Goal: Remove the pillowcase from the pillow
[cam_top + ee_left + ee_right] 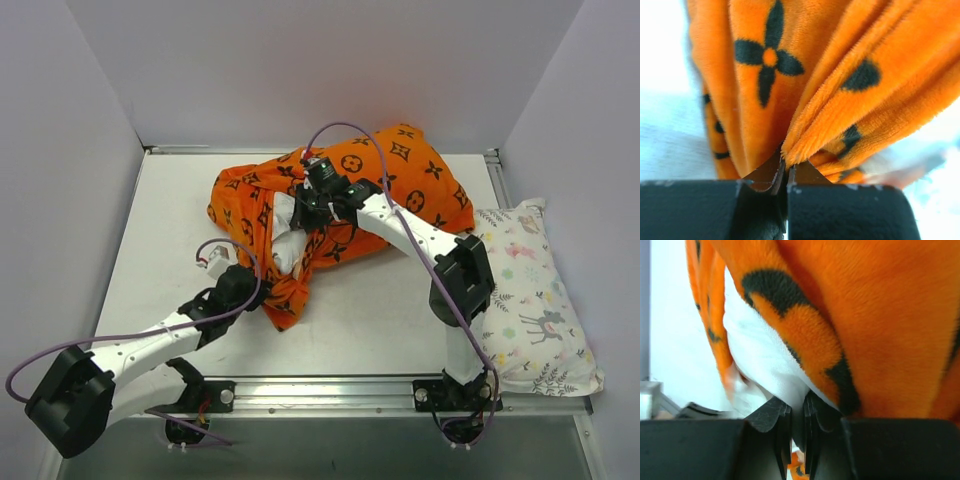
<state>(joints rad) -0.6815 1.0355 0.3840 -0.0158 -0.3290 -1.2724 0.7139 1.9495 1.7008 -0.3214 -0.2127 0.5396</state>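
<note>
Pillowcase (400, 170), orange with black motifs, lies bunched on the tabletop (160, 240) just beside the animal-print cushion (530, 300), on that cushion's left-arm side, with the white pillow (285, 235) showing through the cover's mouth at the end farthest from the cushion. The left gripper (786, 172) is clenched on a gathered fold of orange cloth at the corner nearest the arm bases and farthest from the cushion. The right gripper (797, 410) is pinched on white pillow fabric at the mouth, with the orange hem touching it. The step in hand looks like the pull-apart: cover held by one arm, filling by the other, and most of the pillow is not yet out. The next move probably calls for drawing the two grips away from each other, the orange fold going away from the cushion. The plush cloth may bunch and drag, and the cushion lies close to the right arm's elbow.
</note>
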